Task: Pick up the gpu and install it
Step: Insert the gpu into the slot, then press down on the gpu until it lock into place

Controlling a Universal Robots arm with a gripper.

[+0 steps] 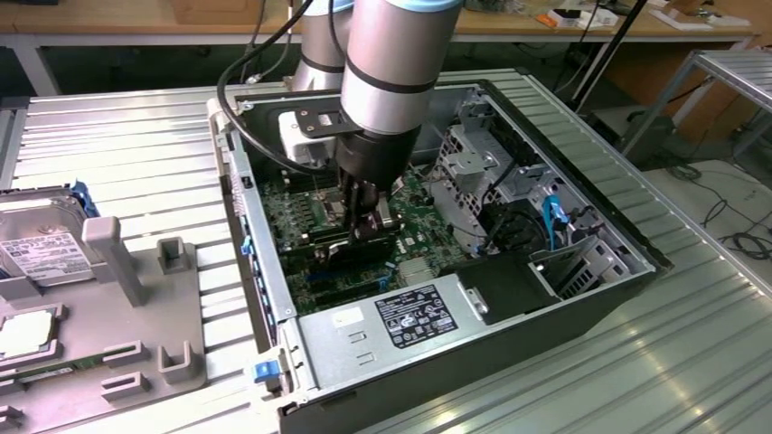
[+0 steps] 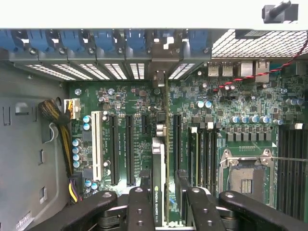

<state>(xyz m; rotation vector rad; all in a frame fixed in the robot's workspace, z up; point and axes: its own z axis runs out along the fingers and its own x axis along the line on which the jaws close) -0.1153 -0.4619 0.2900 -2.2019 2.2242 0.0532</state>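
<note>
Gpu (image 1: 362, 242) sits edge-on between the gripper's open fingers down inside the open PC case (image 1: 603, 271) in the exterior view, low over the motherboard (image 1: 289, 217); the case lies on a ribbed metal table (image 1: 121, 145), with wooden benches behind. Wrist view has the fingers (image 2: 139, 202) part open on either side of the card's top edge, bracket toward the rear slot covers (image 2: 115, 70), so I'd keep it square over its slot (image 2: 177, 139) and press straight down.

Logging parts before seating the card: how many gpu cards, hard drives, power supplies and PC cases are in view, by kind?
gpu: 1, between the claw's open fingers
hard drive: 1
power supply: 1
PC case: 1
Total: 4
</note>
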